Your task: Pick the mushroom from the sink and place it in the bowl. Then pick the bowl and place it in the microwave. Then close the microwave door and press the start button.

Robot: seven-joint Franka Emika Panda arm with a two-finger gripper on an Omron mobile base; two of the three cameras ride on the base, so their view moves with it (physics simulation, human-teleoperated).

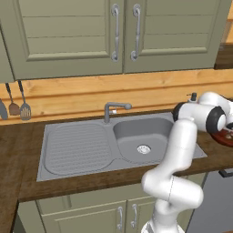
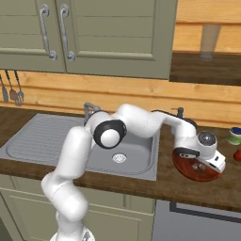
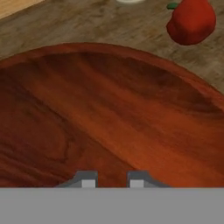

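Bowl directly beneath gripper

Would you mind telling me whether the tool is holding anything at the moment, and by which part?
It is holding nothing. The tool sits low over the inside of the bowl, its tips close together, with nothing visible between them; a grip on the bowl is not visible.
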